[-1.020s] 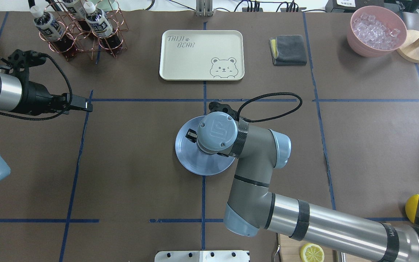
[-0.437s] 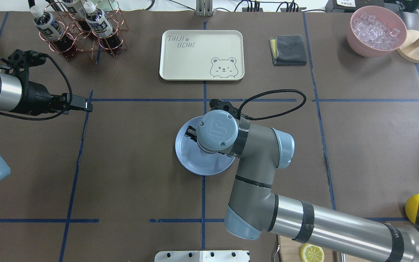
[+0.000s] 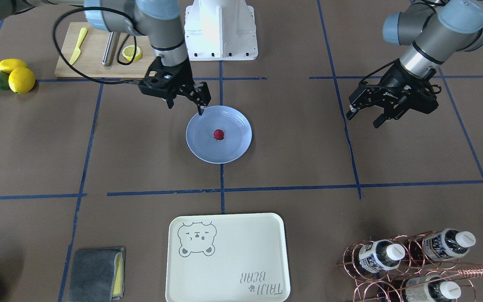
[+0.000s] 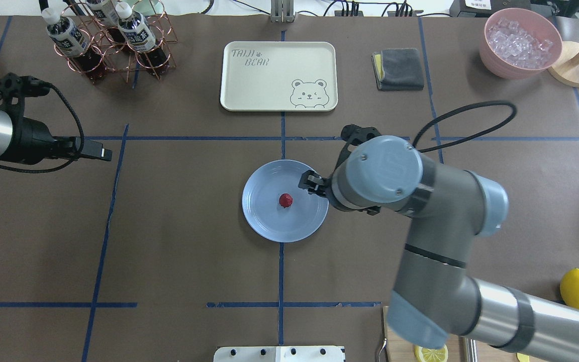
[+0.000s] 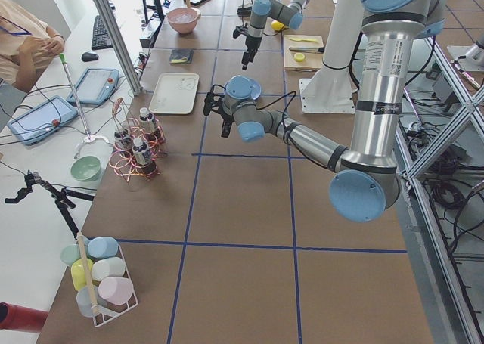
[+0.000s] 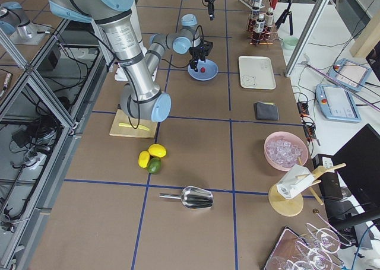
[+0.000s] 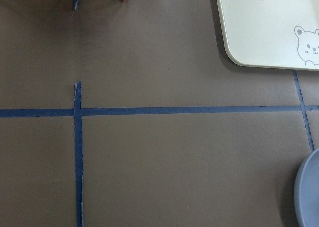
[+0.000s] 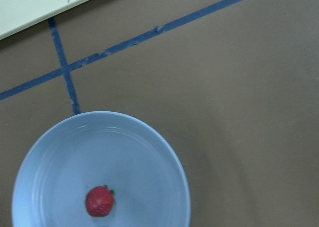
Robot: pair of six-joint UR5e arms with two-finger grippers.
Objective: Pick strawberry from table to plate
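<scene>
The strawberry [image 4: 285, 200] [image 3: 219, 134] [image 8: 99, 201], small and dark red, lies free near the middle of the light-blue plate [image 4: 269, 223] [image 3: 234, 147] [image 8: 124, 152] on the table [image 4: 179, 211]. My right gripper [image 3: 185, 107] hangs open and empty over the plate's rim on the robot's right side, its fingers [image 4: 308, 183] just showing under the wrist in the overhead view. My left gripper [image 3: 362, 121] [image 4: 96, 151] is open and empty, far from the plate on the robot's left. The left wrist view catches only the plate's edge [image 7: 309, 197].
A cream bear tray [image 4: 279, 75] lies beyond the plate, with a copper bottle rack [image 4: 108, 45], a grey cloth [image 4: 398, 69] and a pink bowl of ice [image 4: 519, 42] along the far side. Lemons [image 3: 15, 77] and a cutting board [image 3: 99, 54] are near the robot's right.
My right gripper has drawn off the plate toward the robot's right, and the strawberry, hidden under the wrist before, now shows on the plate. My left arm has pulled back a little.
</scene>
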